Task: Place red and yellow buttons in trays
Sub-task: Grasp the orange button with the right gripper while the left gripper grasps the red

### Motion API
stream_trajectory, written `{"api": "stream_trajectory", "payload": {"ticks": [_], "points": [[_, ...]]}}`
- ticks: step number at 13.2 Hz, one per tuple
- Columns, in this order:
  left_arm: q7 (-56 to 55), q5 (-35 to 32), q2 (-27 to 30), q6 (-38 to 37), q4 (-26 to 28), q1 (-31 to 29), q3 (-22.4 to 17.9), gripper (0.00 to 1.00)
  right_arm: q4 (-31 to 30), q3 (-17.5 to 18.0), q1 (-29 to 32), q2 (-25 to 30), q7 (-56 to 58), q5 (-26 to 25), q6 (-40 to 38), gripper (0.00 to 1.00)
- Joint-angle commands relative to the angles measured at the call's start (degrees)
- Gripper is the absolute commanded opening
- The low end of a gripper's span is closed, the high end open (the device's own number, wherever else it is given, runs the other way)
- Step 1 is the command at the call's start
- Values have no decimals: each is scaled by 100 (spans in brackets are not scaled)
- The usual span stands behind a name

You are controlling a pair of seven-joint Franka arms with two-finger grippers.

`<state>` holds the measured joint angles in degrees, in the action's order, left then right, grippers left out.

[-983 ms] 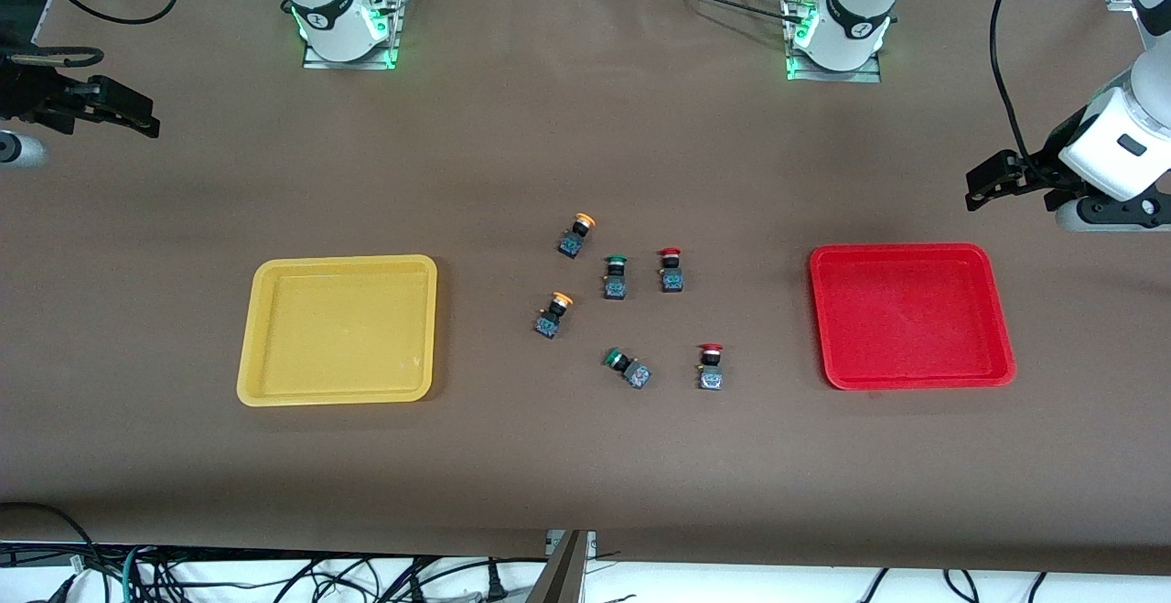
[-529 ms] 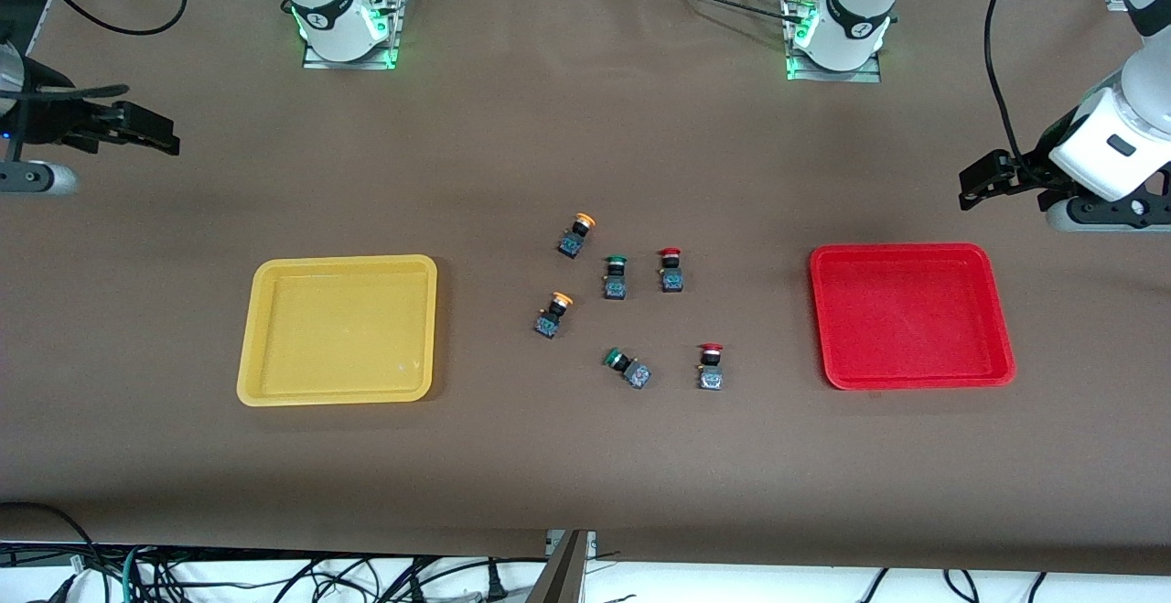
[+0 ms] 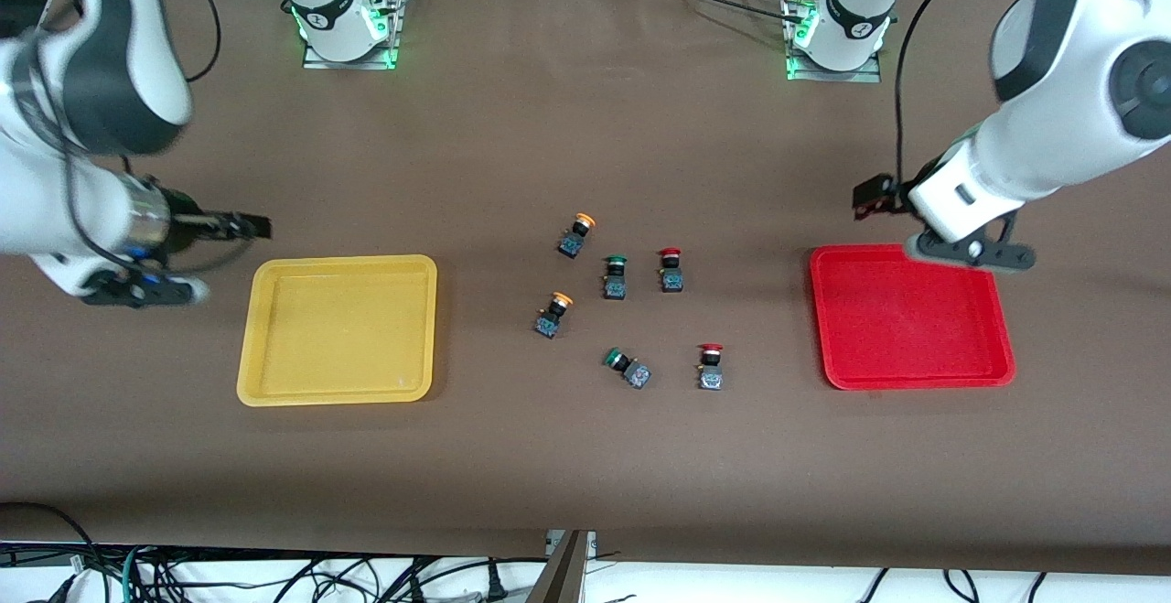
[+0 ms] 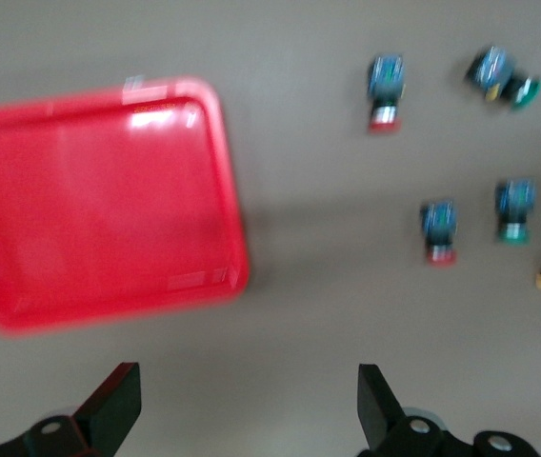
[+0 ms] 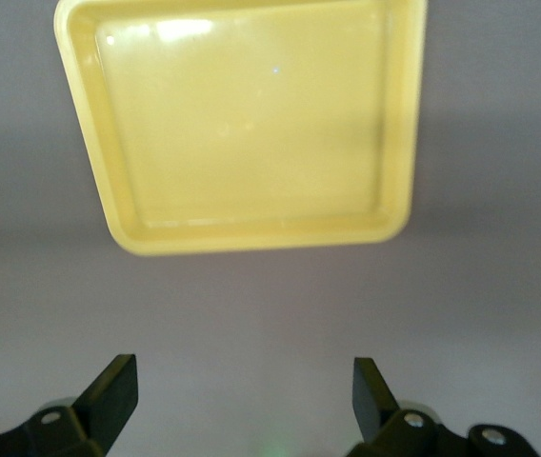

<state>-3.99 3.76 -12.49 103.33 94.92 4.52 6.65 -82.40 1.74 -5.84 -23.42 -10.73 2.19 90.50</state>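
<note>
Six small push-button switches lie loose mid-table between the two trays, none in a tray yet. Yellow tray [image 3: 338, 328] toward the right arm's end, red tray [image 3: 911, 315] toward the left arm's end, both bare inside. Farther yellow button [image 3: 576, 234] is the farthest of the group from the front camera; nearer yellow button [image 3: 552, 314] sits on the yellow-tray side. Farther red button [image 3: 671, 271] is just beside the farther green button [image 3: 615, 276]; nearer red button [image 3: 711, 367] is near the nearer green button [image 3: 628, 368], which lies tilted. No readable writing or brand on buttons or trays; bodies show only bluish marks too small to read.

Left gripper [image 3: 869, 196] is in the air over bare table just off the red tray's farther corner, fingers [image 4: 113, 409] spread wide, holding nothing. Right gripper [image 3: 245, 226] is over bare table just off the yellow tray's farther corner, fingers [image 5: 109, 392] spread wide, empty.

Left wrist view shows the red tray [image 4: 99, 200] plus five of the buttons, blurred; a sixth is barely visible at the frame edge. Right wrist view shows only the yellow tray [image 5: 247, 129] and no buttons. Only the front view shows both trays and the arm bases together
</note>
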Motion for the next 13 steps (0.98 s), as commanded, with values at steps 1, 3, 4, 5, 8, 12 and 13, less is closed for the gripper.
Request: {"api": "stream_trajectory", "payload": {"ticks": [1, 3, 4, 5, 8, 12, 13], "points": [[-6, 178, -1197, 1639, -420, 197, -15, 100, 93, 1, -469, -591, -1041, 263, 720, 100], [-398, 178, -2331, 2558, -1330, 548, -15, 100, 23, 1, -1022, -943, -2269, 299, 1292, 100], [-941, 100, -2763, 2621, -1779, 820, -50, 100, -21, 1, -1260, -1093, -2893, 299, 1634, 100], [-1390, 81, -3080, 2657, -2027, 1040, -120, 100, -22, 1, -1514, -1268, -3430, 308, 1942, 100], [-1526, -819, -3504, 3042, -1995, 1218, -305, 100, -13, 1, -2411, -1699, -4689, 334, 2716, 100], [-1552, -974, -3856, 3665, -1653, 1428, -279, 100, -4, 1, -3045, -2104, -5447, 562, 3473, 100], [-1544, -982, -3909, 3877, -1617, 1473, -279, 93, -4, 1, -3186, -2184, -5509, 589, 3596, 100]]}}
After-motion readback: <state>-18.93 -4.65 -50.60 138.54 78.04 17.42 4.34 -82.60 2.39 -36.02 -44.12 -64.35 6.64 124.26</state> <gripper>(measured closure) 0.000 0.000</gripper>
